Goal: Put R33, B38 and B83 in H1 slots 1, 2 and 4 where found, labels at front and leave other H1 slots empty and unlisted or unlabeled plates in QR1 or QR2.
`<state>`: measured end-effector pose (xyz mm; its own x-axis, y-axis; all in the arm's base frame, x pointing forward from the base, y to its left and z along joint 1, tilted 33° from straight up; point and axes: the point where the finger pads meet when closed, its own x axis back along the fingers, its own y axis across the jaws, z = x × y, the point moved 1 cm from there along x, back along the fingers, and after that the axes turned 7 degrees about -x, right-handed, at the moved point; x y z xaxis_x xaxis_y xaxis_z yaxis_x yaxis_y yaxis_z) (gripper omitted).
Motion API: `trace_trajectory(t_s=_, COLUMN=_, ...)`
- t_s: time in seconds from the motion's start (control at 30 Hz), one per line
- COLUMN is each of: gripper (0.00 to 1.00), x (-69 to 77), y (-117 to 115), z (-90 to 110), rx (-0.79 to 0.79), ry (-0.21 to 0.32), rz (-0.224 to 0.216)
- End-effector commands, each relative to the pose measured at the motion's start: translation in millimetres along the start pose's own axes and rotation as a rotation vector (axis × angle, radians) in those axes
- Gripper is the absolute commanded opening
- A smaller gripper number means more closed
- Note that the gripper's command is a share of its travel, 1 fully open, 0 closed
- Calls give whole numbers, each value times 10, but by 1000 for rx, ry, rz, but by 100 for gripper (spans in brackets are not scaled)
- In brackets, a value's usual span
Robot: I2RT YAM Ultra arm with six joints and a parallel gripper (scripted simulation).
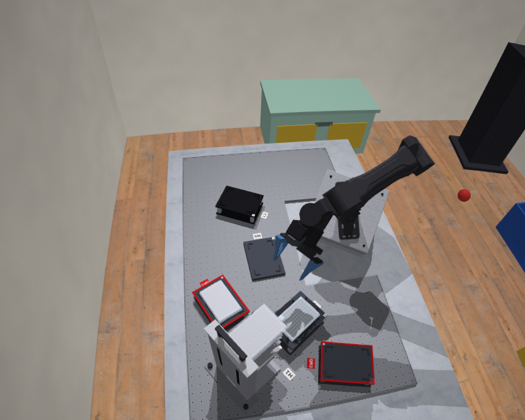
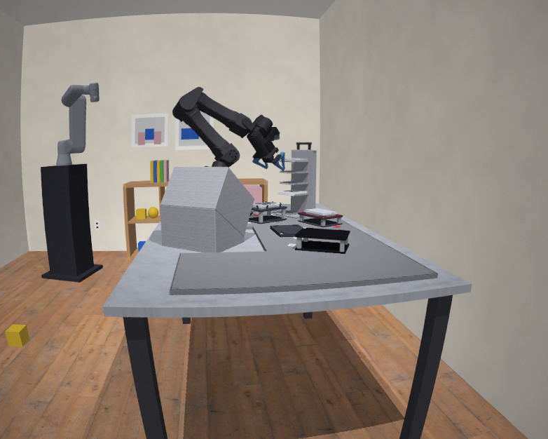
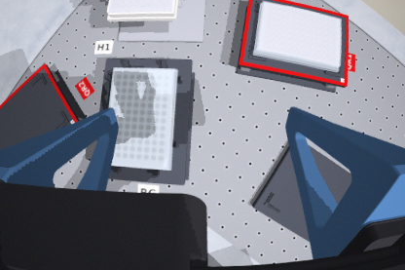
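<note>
Pincer, blue fingers spread wide and holding nothing, raised above the tabletop over the right edge of the flat dark nest, with the plate hotel as landmark at the near end of the deck. A white well plate lies on a low shelf of the hotel, and higher shelves show in the exterior view. Just beside the hotel on the arm's side, a translucent well plate rests on a dark raised nest. On the hotel's other side, a white plate sits inside a red-framed nest. A second red-framed nest, bare, lies beyond the raised nest from the hotel. A black raised nest stands well apart from the hotel, past the flat dark nest.
</note>
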<state>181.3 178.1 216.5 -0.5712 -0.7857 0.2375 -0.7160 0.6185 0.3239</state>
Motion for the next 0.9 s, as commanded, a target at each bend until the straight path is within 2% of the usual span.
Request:
trace_trajectory(t_s=0.0, gripper=100, x=80, y=60, z=-186, rx=-7, ry=-61, rz=52)
trace_trajectory(t_s=0.37, gripper=100, x=69, y=350, z=-159, rx=-18, ry=-63, rz=49)
trace_trajectory(t_s=0.43, gripper=100, x=11, y=401, z=-113, rx=-19, ry=-41, rz=56)
trace_trajectory(t_s=0.8, gripper=100, x=-21, y=784, z=-96, rx=-29, ry=-51, rz=50)
trace_trajectory(t_s=0.87, gripper=100, x=-21, y=784, z=-96, rx=-29, ry=-51, rz=50)
